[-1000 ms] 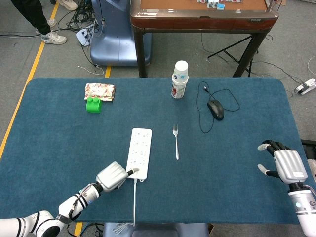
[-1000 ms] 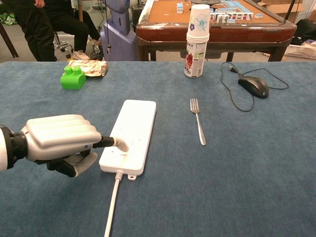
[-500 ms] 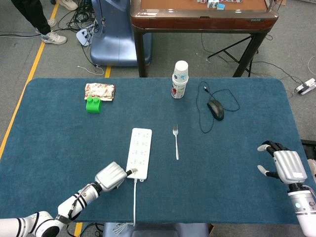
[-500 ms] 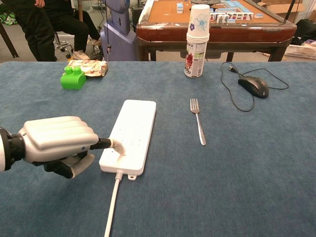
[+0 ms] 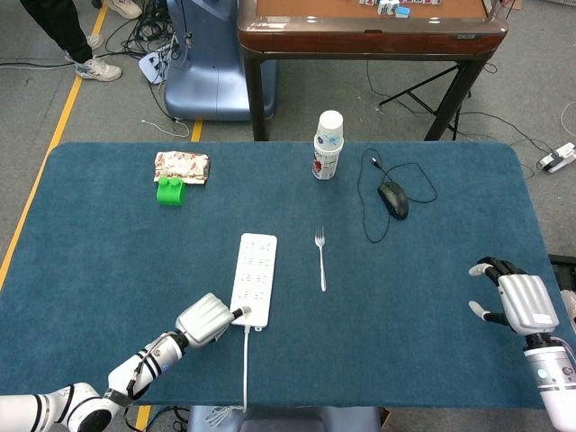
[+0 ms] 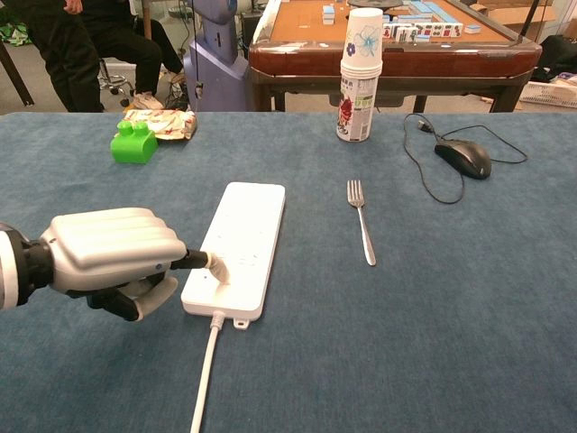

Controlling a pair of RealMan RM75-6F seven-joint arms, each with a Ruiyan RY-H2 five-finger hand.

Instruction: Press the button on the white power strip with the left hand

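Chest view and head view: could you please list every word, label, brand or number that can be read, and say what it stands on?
No text can be read in either view.
Can: printed label with red marks, too blurred to read.
Paper cups stacked on it: a blue flower print, no words.
Snack packet: patterned print, too small to read.
White power strip: no legible marking.
Tiles on the brown table behind: too small to read.

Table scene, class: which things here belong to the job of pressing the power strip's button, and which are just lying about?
Part of the job:
left hand, one fingertip on the strip's near end
white power strip

Lying about:
fork
mouse
green block
snack packet
bottle topped with paper cups
right hand, fingers apart, holding nothing
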